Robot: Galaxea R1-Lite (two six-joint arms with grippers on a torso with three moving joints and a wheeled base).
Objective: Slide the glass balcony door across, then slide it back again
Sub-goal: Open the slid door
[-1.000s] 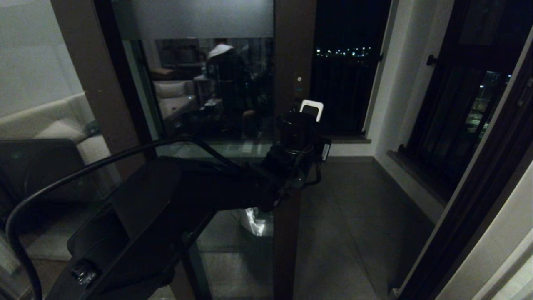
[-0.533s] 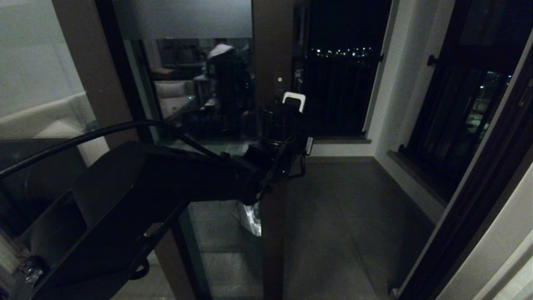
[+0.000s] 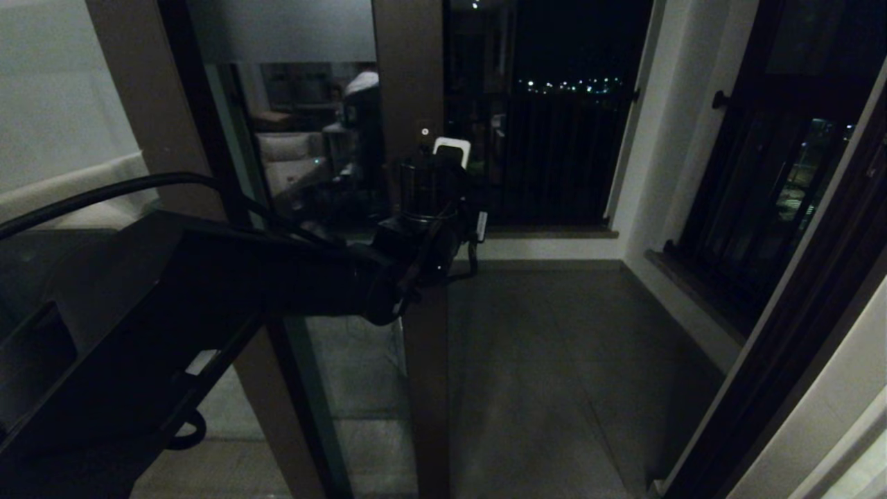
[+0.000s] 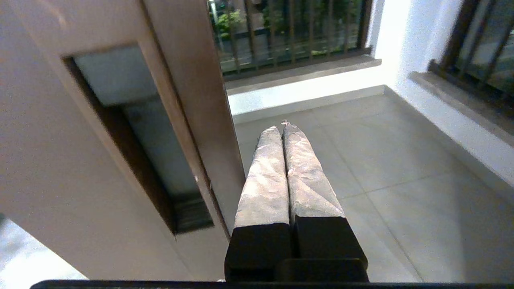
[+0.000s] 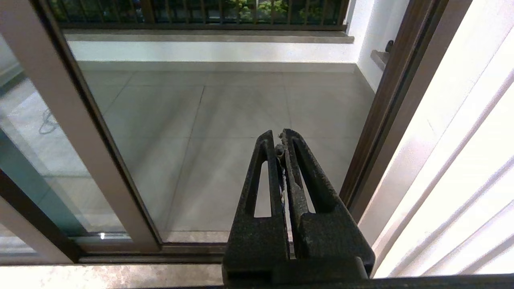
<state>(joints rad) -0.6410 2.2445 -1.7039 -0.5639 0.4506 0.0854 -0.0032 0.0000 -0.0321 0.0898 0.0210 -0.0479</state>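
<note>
The glass balcony door (image 3: 305,180) has a dark brown stile (image 3: 409,76) and a frosted band (image 3: 277,31) at its top, and it stands partly slid to the left. My left gripper (image 3: 450,149) is shut with nothing in it, reaching past the stile's free edge on the open side. In the left wrist view its wrapped fingers (image 4: 265,172) lie close against the stile's edge (image 4: 192,80), beside the recessed handle slot (image 4: 132,120). My right gripper (image 5: 280,134) hangs shut and empty low in the doorway, and the door's stile (image 5: 80,132) crosses its view.
A fixed brown-framed glass panel (image 3: 62,132) showing the sofa stands at the left. Beyond the opening lie the tiled balcony floor (image 3: 554,360), a dark railing (image 3: 561,159) and a barred side window (image 3: 769,173). The dark door jamb (image 3: 797,312) borders the opening on the right.
The door's stile has slid to the left with my left gripper beside it, and the opening to the balcony has widened.
</note>
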